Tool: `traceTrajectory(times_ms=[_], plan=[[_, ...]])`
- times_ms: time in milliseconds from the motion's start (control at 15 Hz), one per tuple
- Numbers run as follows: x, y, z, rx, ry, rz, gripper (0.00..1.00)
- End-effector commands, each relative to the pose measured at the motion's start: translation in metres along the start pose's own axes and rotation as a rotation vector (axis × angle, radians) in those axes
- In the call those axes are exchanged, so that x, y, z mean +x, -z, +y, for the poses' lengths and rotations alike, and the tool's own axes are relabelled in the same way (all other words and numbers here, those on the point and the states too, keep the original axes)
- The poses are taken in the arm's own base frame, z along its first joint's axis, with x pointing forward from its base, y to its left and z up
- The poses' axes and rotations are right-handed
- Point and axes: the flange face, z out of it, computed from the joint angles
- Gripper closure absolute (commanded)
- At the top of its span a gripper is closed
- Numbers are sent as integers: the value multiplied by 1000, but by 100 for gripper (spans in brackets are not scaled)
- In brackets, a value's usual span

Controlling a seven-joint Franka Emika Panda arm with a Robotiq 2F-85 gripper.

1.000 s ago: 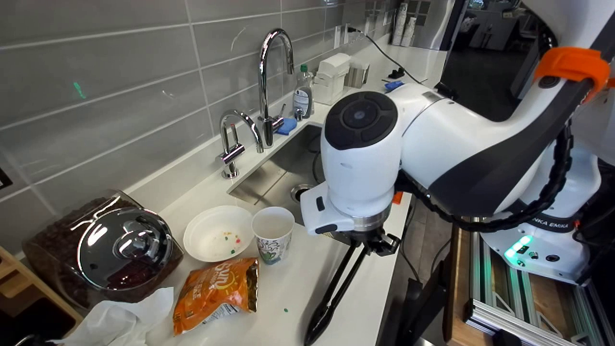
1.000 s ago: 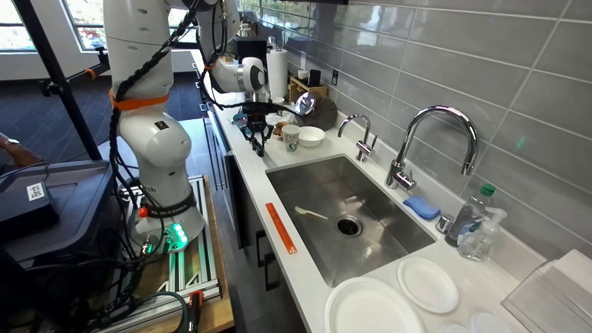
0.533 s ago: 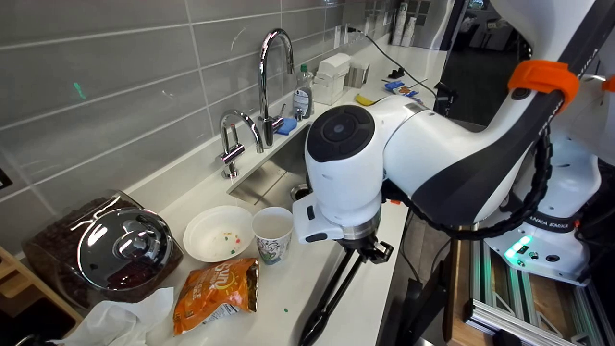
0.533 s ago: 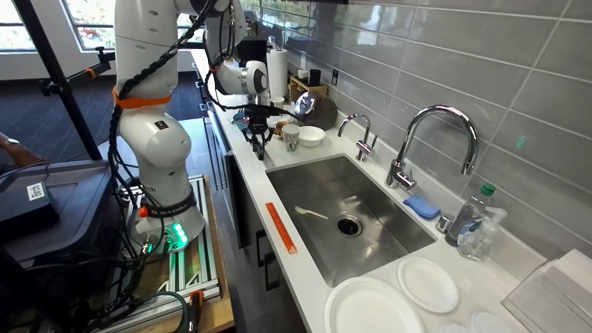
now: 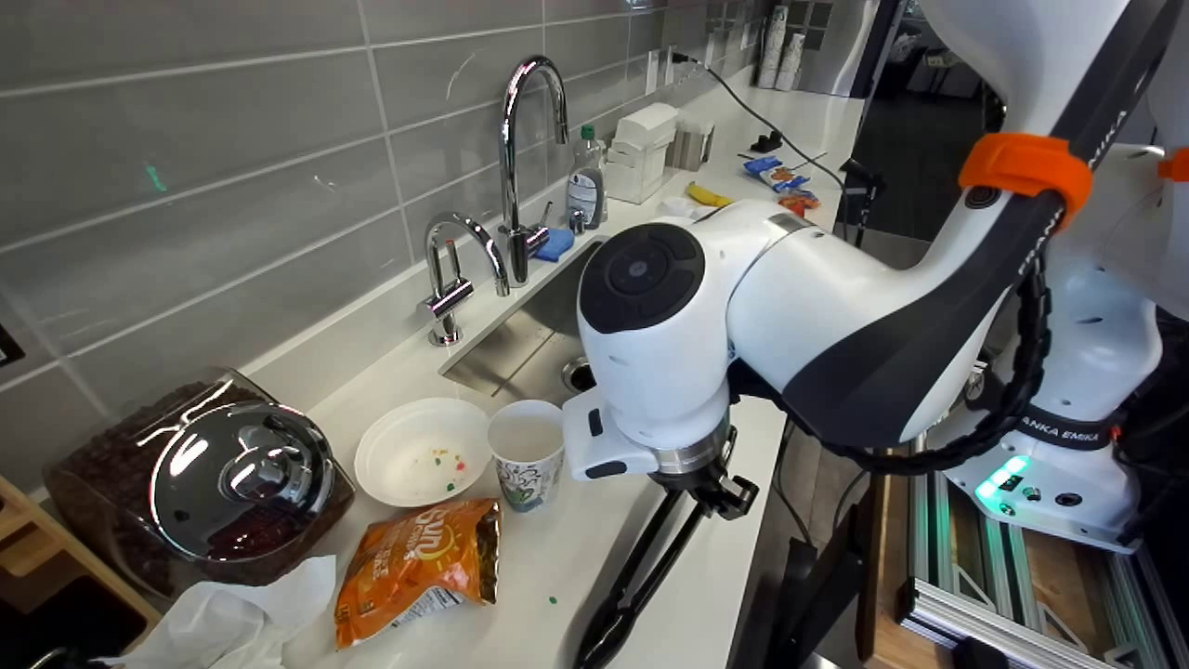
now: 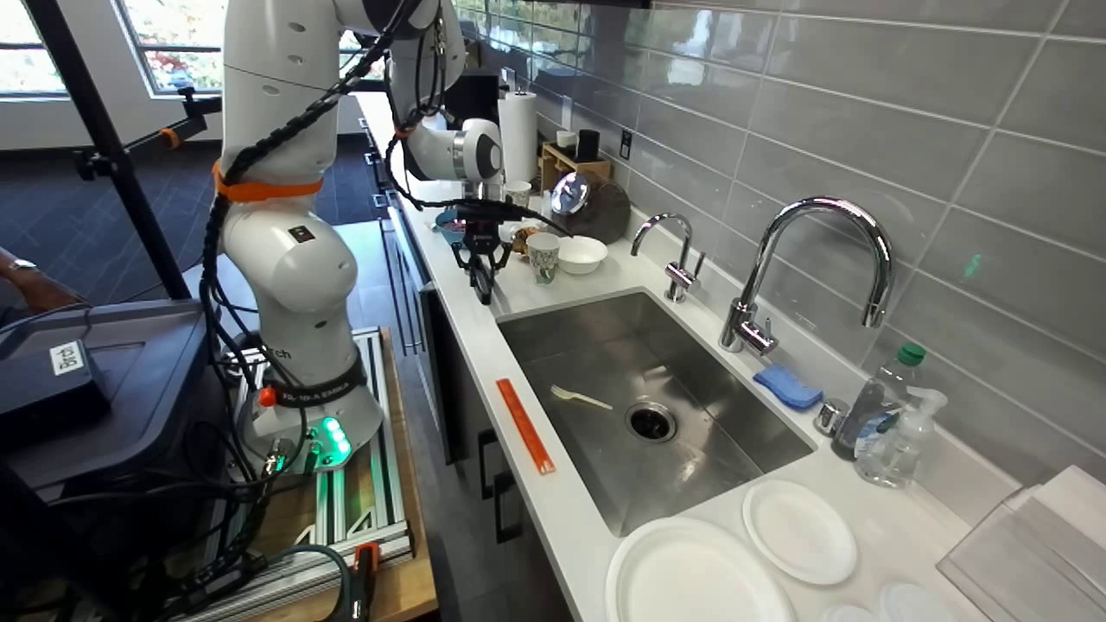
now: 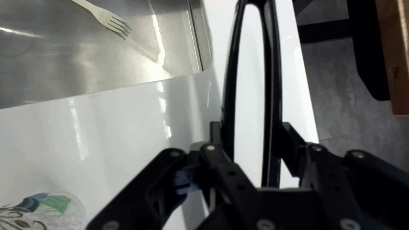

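Note:
My gripper (image 5: 699, 492) points down over the white counter and is half open and opening as it holds black tongs (image 5: 641, 581). In the wrist view the gripper (image 7: 252, 137) has one finger pad on the outer side of each tong arm, and a gap shows between the arms of the tongs (image 7: 271, 95). The tongs reach forward and down from the gripper, close to the counter; whether they touch it I cannot tell. A patterned paper cup (image 5: 529, 455) stands beside the gripper, with a white bowl (image 5: 423, 451) holding small coloured bits behind it. An orange chip bag (image 5: 418, 567) lies near the cup.
The steel sink (image 6: 605, 328) holds a pale fork (image 6: 581, 396). Two faucets (image 6: 808, 207) stand behind it. An orange strip (image 6: 524, 426) lies on the front edge; white plates (image 6: 696, 574) lie past the sink. A lidded jar (image 5: 246, 478) stands by the wall.
In an exterior view the arm and gripper have moved left and slightly down with the tongs. A banana and packets behind the arm have come into view. The cup, bowl and bag stay put.

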Motion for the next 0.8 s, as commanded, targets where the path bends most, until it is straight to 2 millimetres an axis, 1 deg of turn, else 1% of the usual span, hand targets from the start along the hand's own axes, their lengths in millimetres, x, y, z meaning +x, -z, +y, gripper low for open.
traceTrajectory(times_ms=[0, 133, 200, 533, 667, 733], plan=[[4, -1, 0, 25, -24, -19, 23], [4, -2, 0, 27, -25, -21, 6], [5, -2, 0, 28, -25, -21, 0], [5, -2, 1, 28, -32, -23, 0], [2, 4, 2, 8, -40, -20, 0], [-2, 11, 3, -6, -45, -10, 0]])
